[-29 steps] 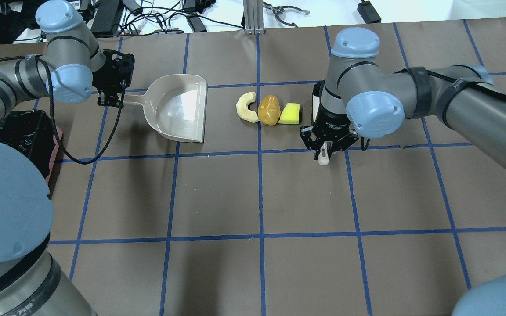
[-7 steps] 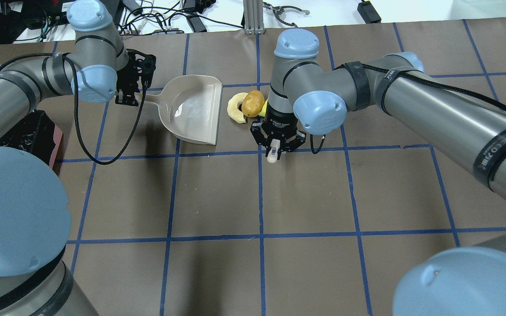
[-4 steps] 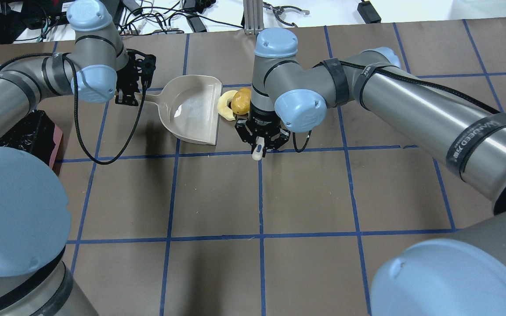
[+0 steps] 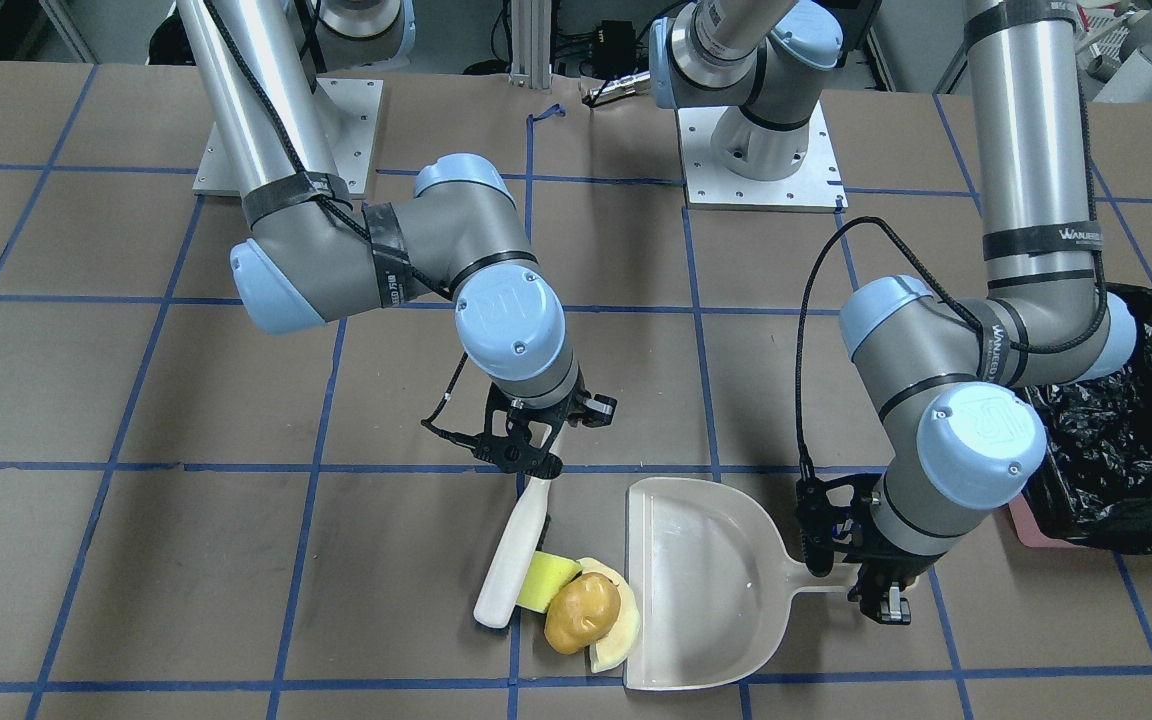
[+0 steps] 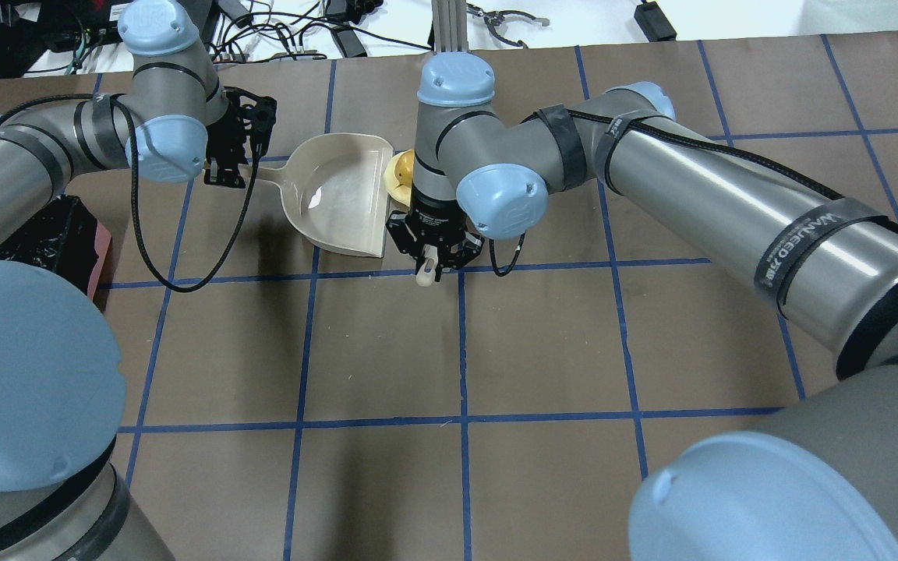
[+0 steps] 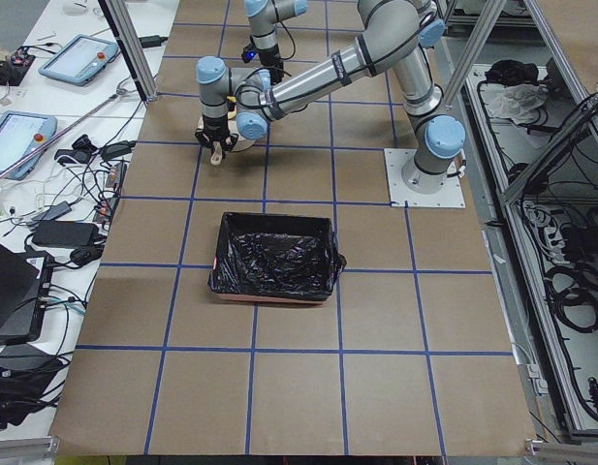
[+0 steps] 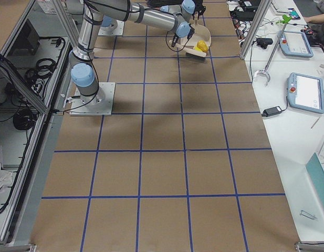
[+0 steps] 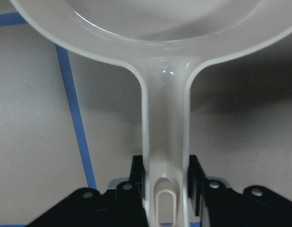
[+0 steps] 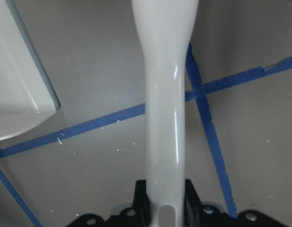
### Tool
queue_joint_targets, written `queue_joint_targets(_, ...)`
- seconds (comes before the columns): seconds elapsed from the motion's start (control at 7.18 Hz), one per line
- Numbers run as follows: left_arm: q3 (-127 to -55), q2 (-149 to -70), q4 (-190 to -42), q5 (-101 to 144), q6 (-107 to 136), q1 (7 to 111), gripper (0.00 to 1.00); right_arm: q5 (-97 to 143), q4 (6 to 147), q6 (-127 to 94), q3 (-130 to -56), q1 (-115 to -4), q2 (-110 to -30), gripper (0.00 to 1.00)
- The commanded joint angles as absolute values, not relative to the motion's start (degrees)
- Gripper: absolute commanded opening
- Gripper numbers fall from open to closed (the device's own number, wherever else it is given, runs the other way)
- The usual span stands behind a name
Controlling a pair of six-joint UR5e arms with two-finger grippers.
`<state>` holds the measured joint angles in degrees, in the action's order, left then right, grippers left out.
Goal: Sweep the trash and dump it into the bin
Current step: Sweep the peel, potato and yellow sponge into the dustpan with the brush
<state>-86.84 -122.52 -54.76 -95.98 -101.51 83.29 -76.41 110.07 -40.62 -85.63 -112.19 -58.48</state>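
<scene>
A table (image 4: 136, 560) covered in brown paper and marked off by a grid of blue tape fills the scene, with two grey-and-blue robot arms reaching over it from their bases at 12 o'clock in the view from across the table.

In that view, the right gripper (image 4: 534, 462) is near the centre of the table. Its fingers are pinched on the top end of a white paddle (image 4: 516, 560), which slants down towards 7 o'clock until its broad end meets the paper.

Against the paddle's 3 o'clock side lie the three pieces of trash, bunched together. The yellow sponge wedge (image 4: 546, 580) touches the paddle. The brown-yellow potato lump (image 4: 583, 612) sits at the wedge's 4 o'clock. The pale crescent slice (image 4: 624, 630) curves around the lump's far side, right at the open lip of the beige dustpan (image 4: 706, 590). No piece lies inside the pan.

The dustpan rests flat, its mouth facing 9 o'clock and its handle pointing to 3 o'clock. There the left gripper (image 4: 884, 596) grips the handle's end, and the wrist camera shows a black finger pressed on each side.

The bin (image 4: 1036, 528), a pink box lined with a crinkled black bag, stands at the dustpan's 2 o'clock, by the table's edge and partly behind the left arm's elbow.
</scene>
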Motion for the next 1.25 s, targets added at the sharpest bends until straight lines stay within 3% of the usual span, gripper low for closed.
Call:
queue_joint_targets(0.0, -86.84, -122.52, -54.76, -95.89, -101.51, 83.32, 0.0, -75.51, 111.0, -44.28, -83.68, -114.07, -56.87, 0.0)
queue_joint_targets(1.11, -86.84, -122.43, -54.76, -95.89, -101.51, 83.23, 0.0, -68.05, 113.64, -53.26, -77.44, -118.74, -52.73, 0.0)
